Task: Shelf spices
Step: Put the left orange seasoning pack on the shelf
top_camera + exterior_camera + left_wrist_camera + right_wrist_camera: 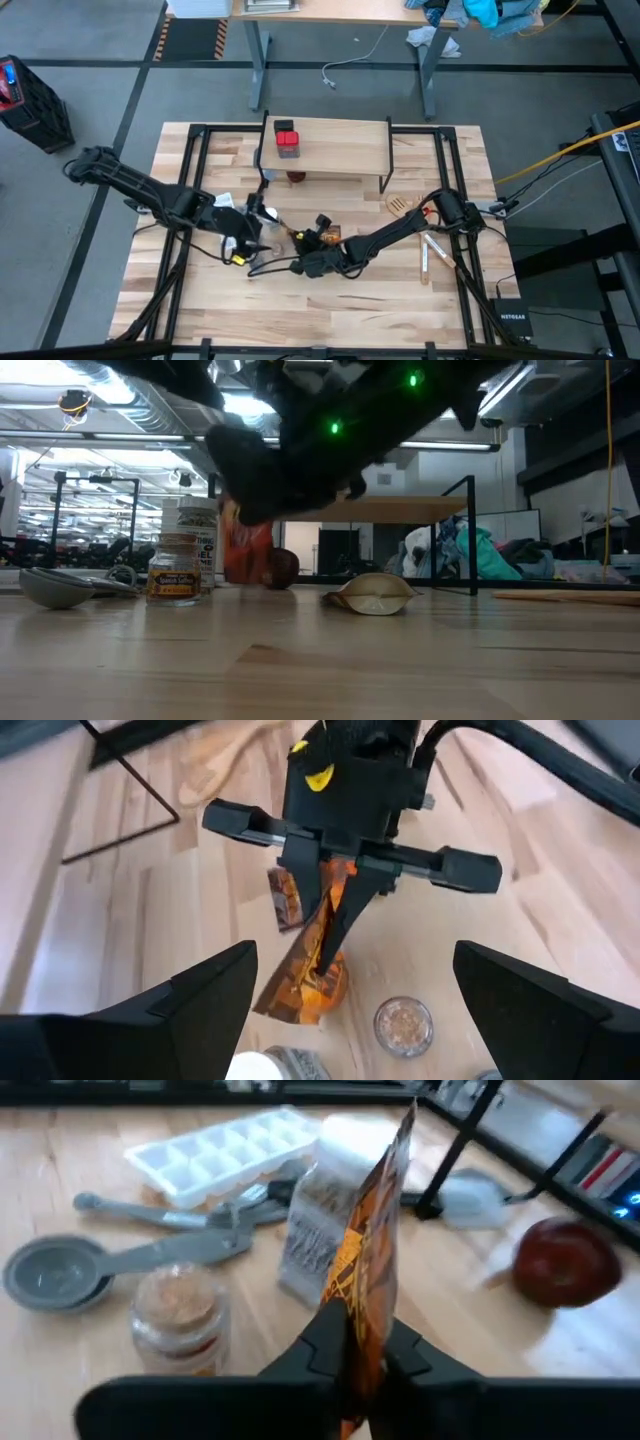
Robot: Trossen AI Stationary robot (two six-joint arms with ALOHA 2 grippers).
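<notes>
The orange spice packet (368, 1270) sits pinched edge-on between the pressed-together fingers of your right claw (362, 1342), near the middle of the surface (330, 320) in front of the shelf (340, 148). You can count one packet in the grip and two jars just beside it: a small jar of tan granules (180, 1312) and a taller white-capped jar (325, 1230) right behind the packet. One red-topped box (287, 140) already stands on the shelf, and one dark red round thing (566, 1262) lies under the shelf's front edge.

Your left claw (350, 1010) hovers with its fingers spread wide, facing the right claw from close by, with the packet and both jars between them.

Around the packet you have one nested stack of grey measuring spoons (55, 1272), one pale ice-cube tray (225, 1142) and other grey utensils beyond the jars. One wooden spatula (400, 205) and one white stick-like item (424, 262) lie off to the right, well apart from the grip.
</notes>
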